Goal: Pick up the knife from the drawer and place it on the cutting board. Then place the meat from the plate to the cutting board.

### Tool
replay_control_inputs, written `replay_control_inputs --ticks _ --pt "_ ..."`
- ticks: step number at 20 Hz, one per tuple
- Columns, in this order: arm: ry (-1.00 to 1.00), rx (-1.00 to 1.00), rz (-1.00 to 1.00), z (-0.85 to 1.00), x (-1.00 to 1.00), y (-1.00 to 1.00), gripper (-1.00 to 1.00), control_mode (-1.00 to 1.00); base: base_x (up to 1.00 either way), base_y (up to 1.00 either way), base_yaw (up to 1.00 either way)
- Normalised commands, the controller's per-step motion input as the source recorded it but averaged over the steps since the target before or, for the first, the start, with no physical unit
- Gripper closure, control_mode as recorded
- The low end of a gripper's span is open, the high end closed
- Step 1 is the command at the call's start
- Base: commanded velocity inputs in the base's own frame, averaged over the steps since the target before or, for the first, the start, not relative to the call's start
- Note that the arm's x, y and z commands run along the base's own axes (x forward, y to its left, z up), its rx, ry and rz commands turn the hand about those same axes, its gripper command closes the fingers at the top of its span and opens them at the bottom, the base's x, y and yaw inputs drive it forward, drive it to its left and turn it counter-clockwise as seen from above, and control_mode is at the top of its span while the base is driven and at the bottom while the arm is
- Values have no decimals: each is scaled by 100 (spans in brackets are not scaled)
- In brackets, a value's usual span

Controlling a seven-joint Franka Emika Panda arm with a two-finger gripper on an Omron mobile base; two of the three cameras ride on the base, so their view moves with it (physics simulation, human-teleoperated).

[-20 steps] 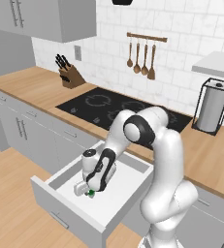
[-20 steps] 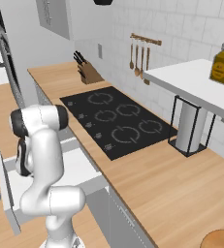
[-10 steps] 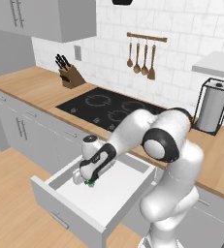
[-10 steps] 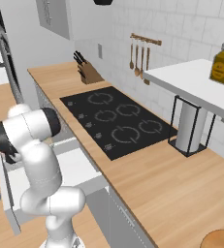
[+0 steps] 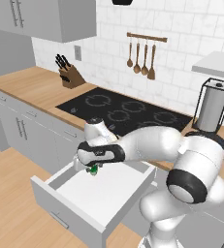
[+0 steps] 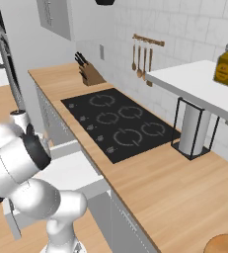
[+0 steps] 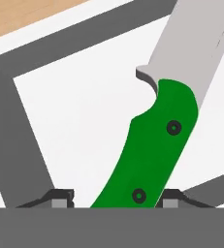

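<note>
Done: the drawer point(image 5: 91, 201) is open, and the pincer point(image 5: 90, 167) has picked up the knife point(image 7: 154, 150) and is lifting it.
Left: carry the knife to the cutting board, then move the meat there too.
Knife: its green handle sits right between the two fingertips point(image 7: 59, 197), blade pointing away from the pincer, over the white drawer floor.
Pincer: one tip on each side of the handle; it is squeezing.
</note>
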Motion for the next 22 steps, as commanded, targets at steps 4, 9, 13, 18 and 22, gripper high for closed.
replay_control_inputs --ticks 4,9,13,18,22 --pt "14 -8 -2 97 16 -64 100 -100 0 0 0" --pt "10 -9 0 77 52 -96 100 -100 0 0 0" --pt "4 3 -2 35 13 -100 100 -100 0 0 0" --pt "-13 10 -2 2 -43 -77 100 -100 0 0 0" --pt "-12 11 0 -1 -54 -20 100 -100 0 0 0"
